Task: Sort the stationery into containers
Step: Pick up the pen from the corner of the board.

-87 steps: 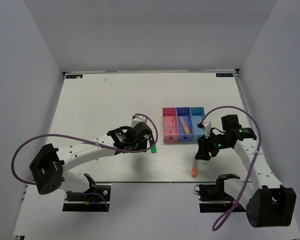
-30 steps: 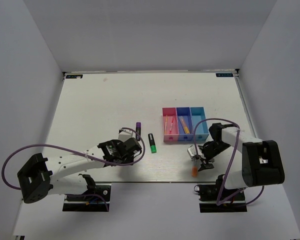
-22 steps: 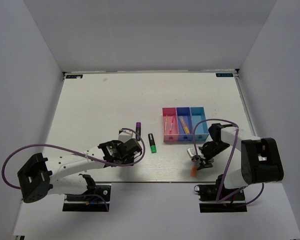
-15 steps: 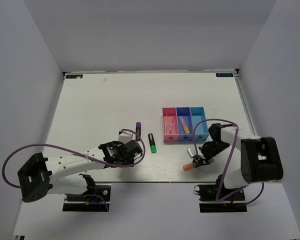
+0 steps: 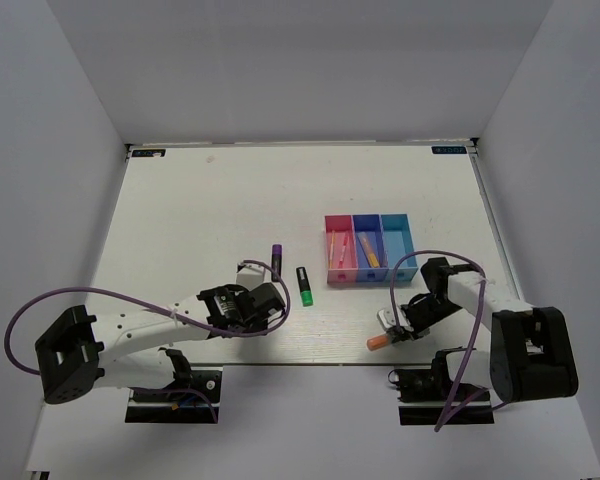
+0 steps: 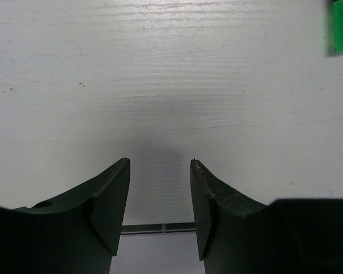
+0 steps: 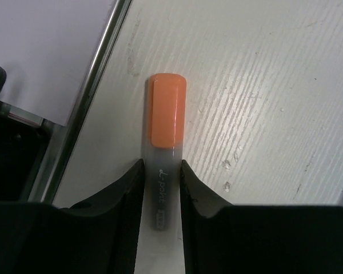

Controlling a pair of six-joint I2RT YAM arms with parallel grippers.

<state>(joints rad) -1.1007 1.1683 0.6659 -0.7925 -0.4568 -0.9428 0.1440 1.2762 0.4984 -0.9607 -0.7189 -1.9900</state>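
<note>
Top external view takes in plain pale walls closing round three sides of a white desk [image 5: 200, 210] with a fine grain running across it. Small blue labels [image 5: 448, 150] sit at its two far corners, with print too small to read.

Toward the right of the desk stand the joined bins: pink [image 5: 339, 279], dark blue [image 5: 368, 279] and light blue [image 5: 398, 250]. Thin pens lie in the pink one and an orange-pink marker in the dark blue one, though I can't sort them out any finer than that.

Left of the bins and a little nearer, the left arm's fingers [image 6: 160, 171] hang low over bare desk, spread with nothing between them. A purple-capped marker [image 5: 276, 262] and a green-capped marker [image 5: 303, 285] lie between them and the pink bin. The wrist view catches only a green corner, cut off by the frame.

Nearer than the light blue bin, by the desk's metal front rail, the right arm's fingers [image 7: 160, 171] pinch the grey barrel of the grey-orange marker [image 7: 167, 117]. Its orange cap points away from the bins. Small print runs along the barrel, "point" as far as I can read it, with the rest hidden between the fingers.
</note>
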